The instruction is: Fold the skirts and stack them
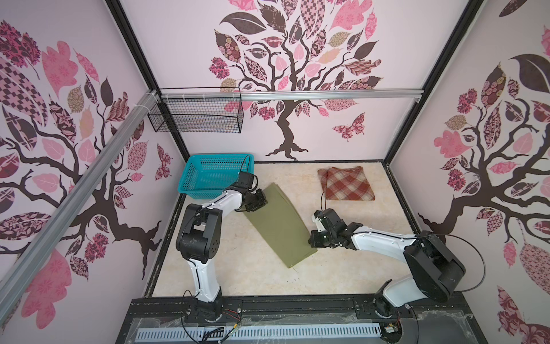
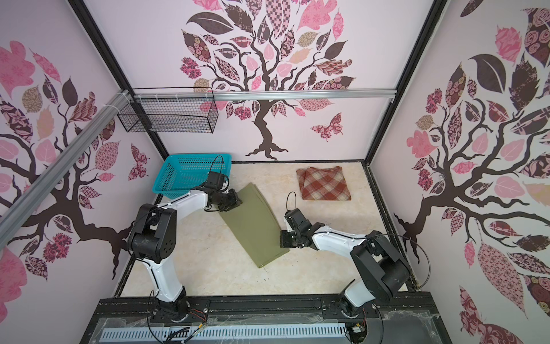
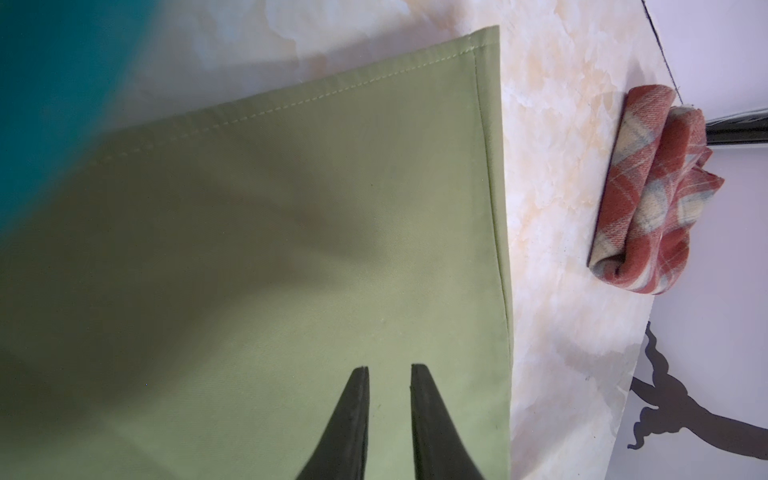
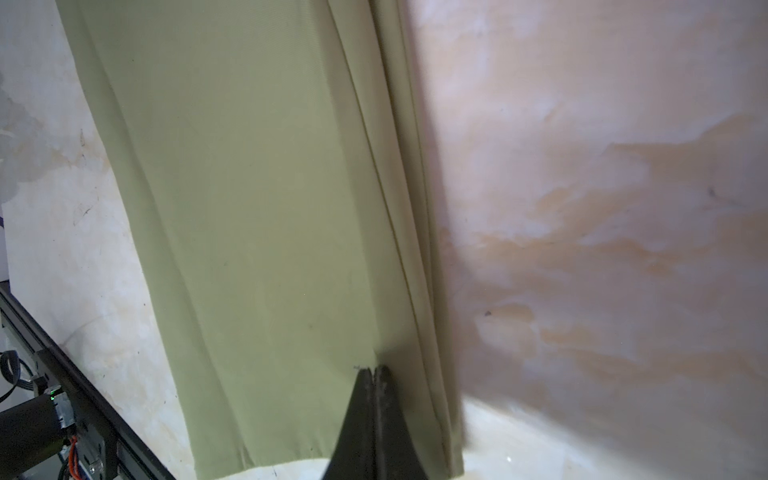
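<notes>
Mid-fold on the olive skirt [image 1: 279,226].
My right tool [image 4: 374,369] pinches its edge; left tool [image 3: 389,368] slightly open, empty. Next, I judge: grip, fold across.

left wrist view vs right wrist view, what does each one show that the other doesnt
Only the left wrist view: the folded plaid skirt, a blurred turquoise basket, and the left fingers slightly apart above the green skirt. Only the right wrist view: the right fingers shut on that skirt's layered edge, plus the black rail. Both: the green skirt lying on the marbled table.
</notes>
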You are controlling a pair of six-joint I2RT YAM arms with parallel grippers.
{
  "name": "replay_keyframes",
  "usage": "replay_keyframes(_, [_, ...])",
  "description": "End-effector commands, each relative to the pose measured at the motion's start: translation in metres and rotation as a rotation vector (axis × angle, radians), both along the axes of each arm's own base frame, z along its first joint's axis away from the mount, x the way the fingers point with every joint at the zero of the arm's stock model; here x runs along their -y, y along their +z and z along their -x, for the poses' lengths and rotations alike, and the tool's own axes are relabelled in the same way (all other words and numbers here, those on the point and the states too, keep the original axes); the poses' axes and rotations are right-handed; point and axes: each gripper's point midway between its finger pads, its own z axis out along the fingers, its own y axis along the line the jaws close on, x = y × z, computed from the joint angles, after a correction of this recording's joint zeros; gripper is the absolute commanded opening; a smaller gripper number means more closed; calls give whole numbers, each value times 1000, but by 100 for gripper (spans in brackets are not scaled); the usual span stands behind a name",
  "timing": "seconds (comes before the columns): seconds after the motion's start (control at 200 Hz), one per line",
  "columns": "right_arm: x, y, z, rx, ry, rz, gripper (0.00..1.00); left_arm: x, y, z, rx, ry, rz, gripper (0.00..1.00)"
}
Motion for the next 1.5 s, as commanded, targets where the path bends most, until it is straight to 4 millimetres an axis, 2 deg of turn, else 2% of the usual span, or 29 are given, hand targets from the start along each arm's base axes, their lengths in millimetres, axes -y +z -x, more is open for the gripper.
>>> replay_keyframes(0.0, [1, -3, -7, 1, -19, 27, 0, -4, -16, 25, -95, -8, -32, 22])
replay_keyframes(0.175, [20, -19, -15, -38, -71, 60, 0, 0, -24, 41, -137, -26, -50, 22])
replay_keyframes(0.32, [28, -33, -18, -51, -75, 126, 0, 4, -31, 56, -167, -41, -60, 22])
replay_keyframes(0.52, [50, -48, -33, -65, -121, 212, 0, 2, -21, 63, -155, -43, -59, 22])
replay_keyframes(0.69, [81, -45, -63, -31, -192, 270, 0, 4, -20, 73, -163, -54, -53, 22])
replay_keyframes(0.805, [89, -18, -82, 67, -199, 331, 0, 10, -28, 86, -187, -70, -64, 22])
replay_keyframes(0.915, [77, 11, -82, 112, -172, 260, 0, 14, -31, 96, -197, -74, -64, 22])
replay_keyframes(1.015, [64, 32, -69, 144, -131, 227, 0, 15, -35, 107, -205, -72, -73, 22])
replay_keyframes(1.21, [29, 49, -34, 132, -43, 98, 0, 16, -38, 126, -214, -60, -61, 22])
replay_keyframes(1.33, [9, 52, -22, 128, -10, 35, 0, 11, -24, 117, -162, -51, -91, 22])
replay_keyframes(1.496, [-18, 52, -16, 126, 50, -1, 0, 19, 1, 94, -91, -69, -82, 22])
